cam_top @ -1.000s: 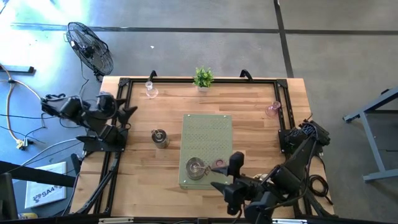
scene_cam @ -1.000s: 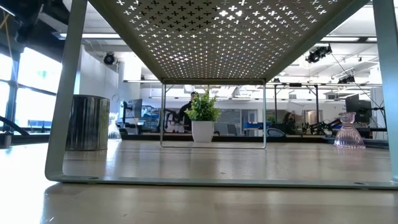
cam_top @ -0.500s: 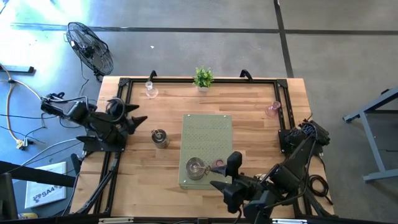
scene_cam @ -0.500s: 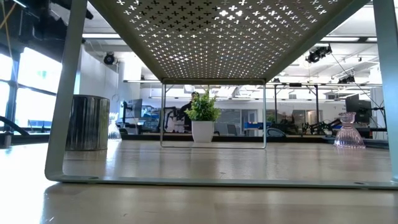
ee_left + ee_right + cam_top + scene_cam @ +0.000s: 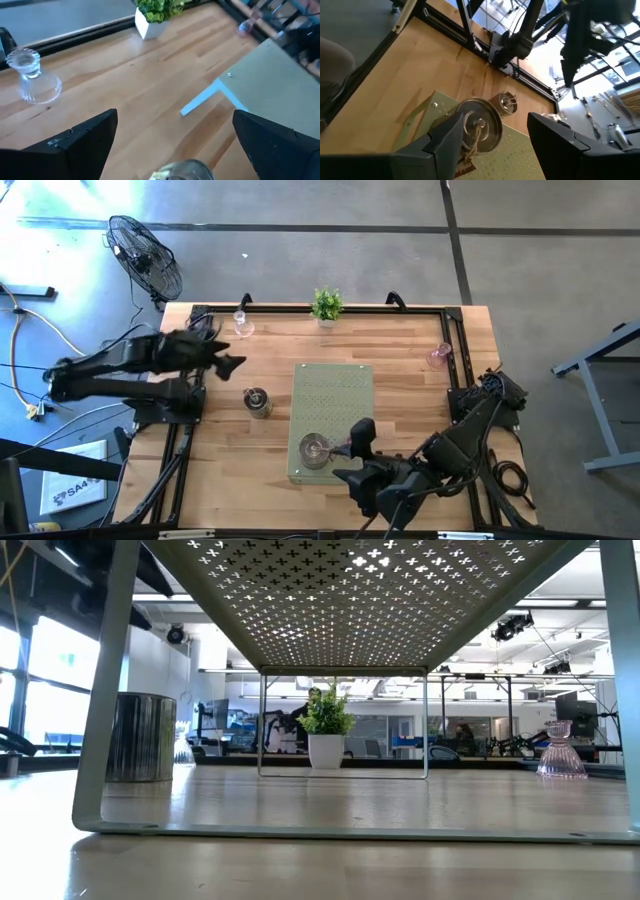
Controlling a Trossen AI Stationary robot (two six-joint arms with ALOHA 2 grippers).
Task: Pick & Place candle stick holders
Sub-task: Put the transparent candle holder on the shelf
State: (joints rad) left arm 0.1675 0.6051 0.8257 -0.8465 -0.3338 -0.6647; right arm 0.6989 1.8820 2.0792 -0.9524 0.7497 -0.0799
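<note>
A green perforated stand (image 5: 333,405) sits mid-table. A silver candle stick holder (image 5: 314,448) (image 5: 480,126) stands on its near end, with a small pink one (image 5: 345,446) beside it. My right gripper (image 5: 356,457) (image 5: 500,145) hovers open just right of them, holding nothing. Another silver holder (image 5: 257,401) (image 5: 182,170) (image 5: 140,737) stands on the wood left of the stand. My left gripper (image 5: 232,363) (image 5: 175,117) is open in the air beyond it. A clear glass holder (image 5: 241,323) (image 5: 32,77) stands at the far left and a pink one (image 5: 439,356) (image 5: 562,752) at the right.
A small potted plant (image 5: 326,305) (image 5: 157,15) stands at the middle of the far edge. A black frame rail (image 5: 190,350) runs around the table's sides. A floor fan (image 5: 145,258) stands off the far left corner. Bare wood lies between the stand and the pink holder.
My left gripper has moved a little further in over the table, toward the silver holder on the wood, turning as it went and staying open. My right gripper has shifted a little toward the table's left, near the stand's holders.
</note>
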